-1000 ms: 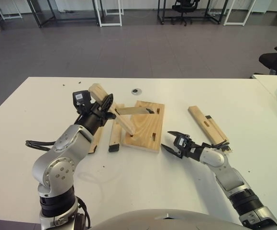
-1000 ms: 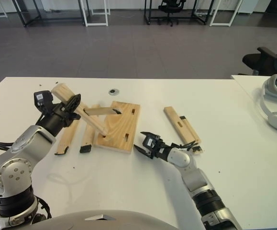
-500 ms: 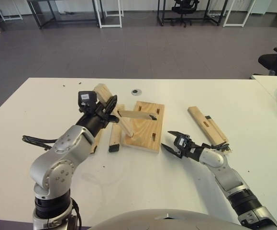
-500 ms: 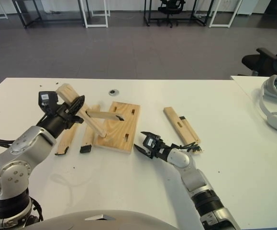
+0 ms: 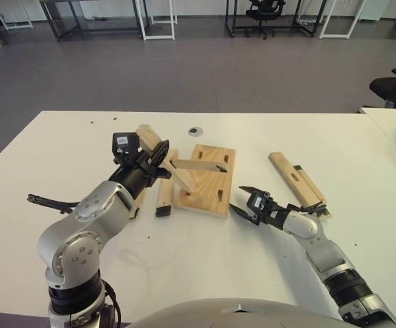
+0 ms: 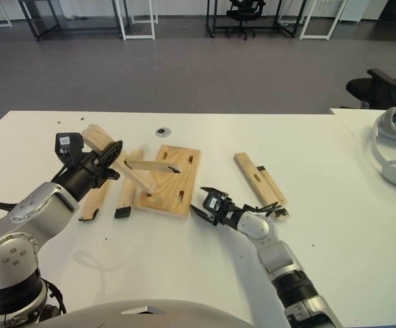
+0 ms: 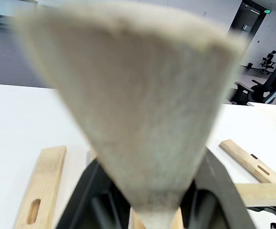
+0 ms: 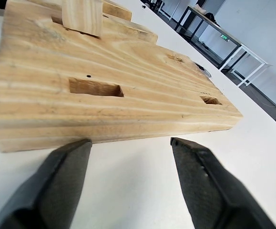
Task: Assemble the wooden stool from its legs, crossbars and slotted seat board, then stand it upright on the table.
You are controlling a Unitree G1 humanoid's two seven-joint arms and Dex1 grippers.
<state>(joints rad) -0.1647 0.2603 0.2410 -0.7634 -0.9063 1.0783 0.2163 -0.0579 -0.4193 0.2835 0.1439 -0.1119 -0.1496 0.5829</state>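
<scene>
Seat board (image 5: 208, 184) lies flat on the white table (image 5: 184, 266), slots up, and the work is going on over its left half. The left gripper (image 5: 150, 160) is clamped around a leg (image 5: 180, 176) that carries a crossbar (image 5: 194, 165) sticking out sideways. Over the last second this arm has swung the pair a little toward the board's middle and tipped it lower, so the crossbar's dark tip now hangs further over the board. The leg's lower end rests on the board's left part, but I cannot tell whether it has entered a slot. I judge the step to be seating this leg, with most of the assembly still ahead. The right gripper (image 5: 239, 199) has barely shifted. It sits low at the board's right edge with its fingers (image 8: 61, 181) spread apart and holding nothing, seemingly ready to steady the board. The board's slots are not the only receivers here: on the board, the near slot (image 8: 96, 87) and a farther slot (image 8: 209, 100) stand unfilled. Two spare pieces (image 5: 297, 179) lie together well to the right, and two more pieces (image 5: 165, 188) lie just left of the board, partly under the left arm.
</scene>
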